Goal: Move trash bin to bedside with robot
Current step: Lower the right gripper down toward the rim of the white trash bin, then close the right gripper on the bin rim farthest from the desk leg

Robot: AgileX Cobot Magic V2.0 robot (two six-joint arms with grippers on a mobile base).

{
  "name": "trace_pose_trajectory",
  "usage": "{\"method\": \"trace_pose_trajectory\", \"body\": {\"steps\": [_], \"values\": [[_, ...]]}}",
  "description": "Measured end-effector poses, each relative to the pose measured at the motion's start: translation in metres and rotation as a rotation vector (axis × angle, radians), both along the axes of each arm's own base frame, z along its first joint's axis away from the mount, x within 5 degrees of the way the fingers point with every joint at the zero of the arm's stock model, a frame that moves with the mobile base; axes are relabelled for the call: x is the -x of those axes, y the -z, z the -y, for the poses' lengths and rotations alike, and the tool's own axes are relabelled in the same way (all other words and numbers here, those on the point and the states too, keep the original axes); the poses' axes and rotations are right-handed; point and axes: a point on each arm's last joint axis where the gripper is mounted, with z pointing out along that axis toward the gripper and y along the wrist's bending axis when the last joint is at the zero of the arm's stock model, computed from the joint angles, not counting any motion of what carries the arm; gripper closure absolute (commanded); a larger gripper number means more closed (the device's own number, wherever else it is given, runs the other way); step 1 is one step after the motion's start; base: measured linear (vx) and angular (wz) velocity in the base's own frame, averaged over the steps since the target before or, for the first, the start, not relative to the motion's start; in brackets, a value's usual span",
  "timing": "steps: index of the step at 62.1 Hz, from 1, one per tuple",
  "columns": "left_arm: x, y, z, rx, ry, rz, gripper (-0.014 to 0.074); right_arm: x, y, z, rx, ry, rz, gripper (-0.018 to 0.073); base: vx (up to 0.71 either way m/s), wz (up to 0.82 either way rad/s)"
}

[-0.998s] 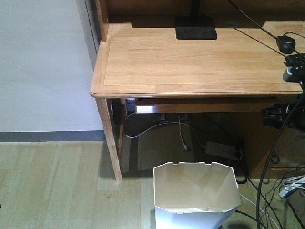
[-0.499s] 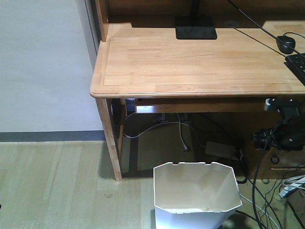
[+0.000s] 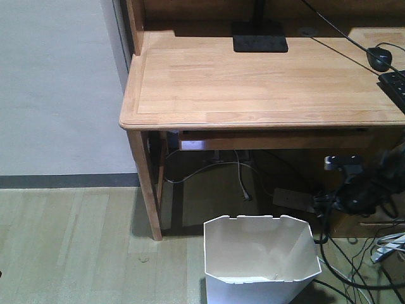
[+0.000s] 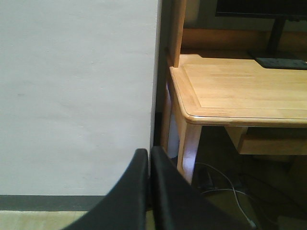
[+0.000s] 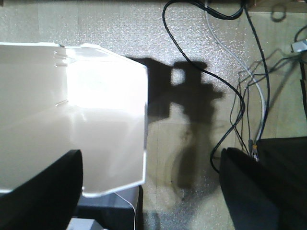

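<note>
**A:** Where does the bin stand?

**B:** The white faceted plastic trash bin [image 3: 259, 250] is upright on the pale plank floor [image 3: 69, 247], just in front of the light wooden desk [image 3: 253, 82] and to the right of its front left leg [image 3: 145, 183]; its notched rim sits below the desk's edge.

**A:** And room around it?

**B:** The floor to its left is bare boards as far as the white wall [image 4: 72, 96]; to its right, black and grey cables [image 5: 249, 120] trail close by.

**A:** The grippers?

**B:** The slim black right arm [image 3: 357, 187] hangs beside the bin's right edge; the right gripper [image 5: 153, 191] is spread wide, one finger over the bin's mouth, the other over the floor, with the rim's edge between them. I cannot tell whether it touches. The left gripper [image 4: 149, 191] has its fingers pressed together on nothing, facing the wall and the desk corner.
</note>
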Motion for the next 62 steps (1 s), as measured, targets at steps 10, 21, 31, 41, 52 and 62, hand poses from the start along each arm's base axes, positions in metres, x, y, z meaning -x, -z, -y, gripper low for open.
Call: {"method": "trace_pose_trajectory", "body": {"steps": [10, 21, 31, 41, 52, 62], "values": [[0.0, 0.0, 0.0, 0.0, 0.0, 0.0, 0.0602, -0.005, 0.036, -0.012, -0.002, -0.031, -0.044, -0.001, 0.0, 0.0], [0.0, 0.0, 0.0, 0.0, 0.0, 0.0, 0.0602, -0.005, 0.07, -0.012, -0.013, -0.017, -0.092, -0.0007, 0.0, 0.0], [0.0, 0.0, 0.0, 0.0, 0.0, 0.0, 0.0602, -0.003, 0.096, -0.012, -0.019, -0.014, -0.126, -0.0007, 0.0, 0.0], [0.0, 0.0, 0.0, 0.0, 0.0, 0.0, 0.0602, -0.002, 0.122, -0.013, -0.033, -0.014, -0.163, -0.0007, 0.0, 0.0], [0.0, 0.0, 0.0, 0.0, 0.0, 0.0, 0.0602, -0.004, 0.146, -0.014, -0.05, -0.018, -0.196, -0.0007, 0.0, 0.0], [0.0, 0.0, 0.0, 0.0, 0.0, 0.0, 0.0602, -0.004, 0.164, -0.015, -0.063, -0.02, -0.216, -0.0007, 0.0, 0.0]]}}
